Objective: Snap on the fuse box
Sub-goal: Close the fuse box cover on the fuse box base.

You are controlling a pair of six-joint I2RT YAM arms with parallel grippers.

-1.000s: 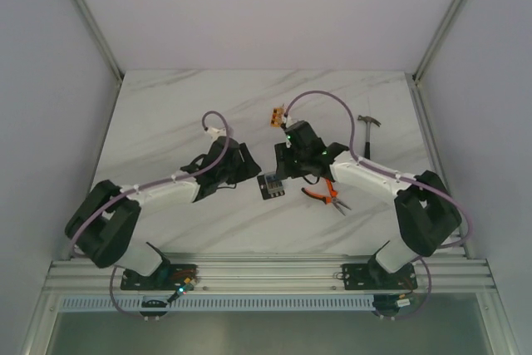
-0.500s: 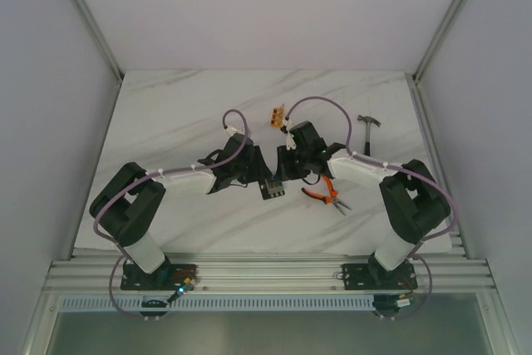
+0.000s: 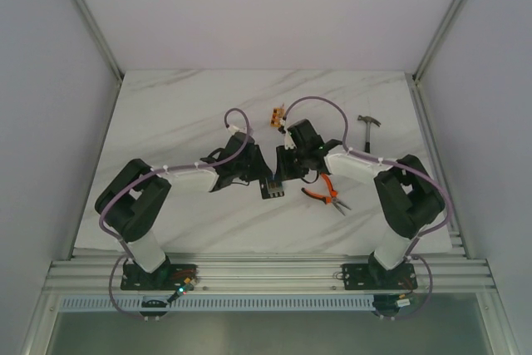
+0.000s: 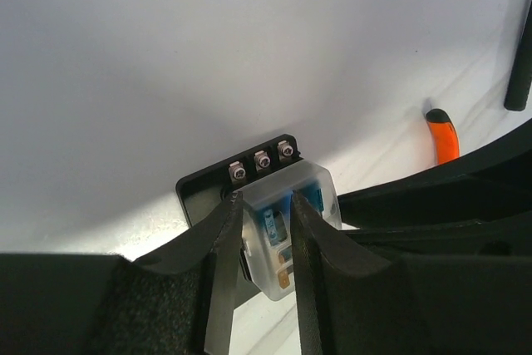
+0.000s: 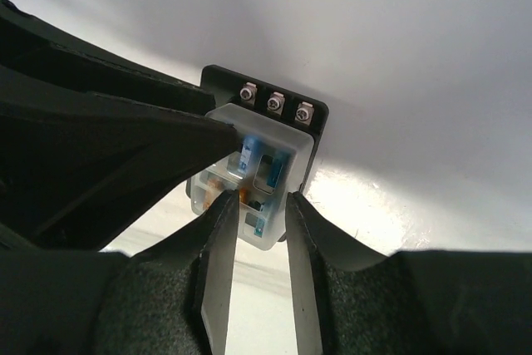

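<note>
Holding the left arm [image 3: 179, 179] stretched in from its base toward the middle of the tabletop [image 3: 166, 114], elbow bent and raised. Holding the right arm [image 3: 357, 164] folded inward the same way from the other side. Posing the left hand [image 4: 264, 205] and right hand [image 5: 253, 201] tip to tip, both angled downward. Holding each hand's two fingers a narrow gap apart, tips at the clear top of the fuse box [image 4: 266, 160]; contact hard to judge.

Left claw [image 4: 266, 205] and right claw [image 5: 256, 199] moved in, narrowed over fuse box [image 3: 271, 189]
</note>
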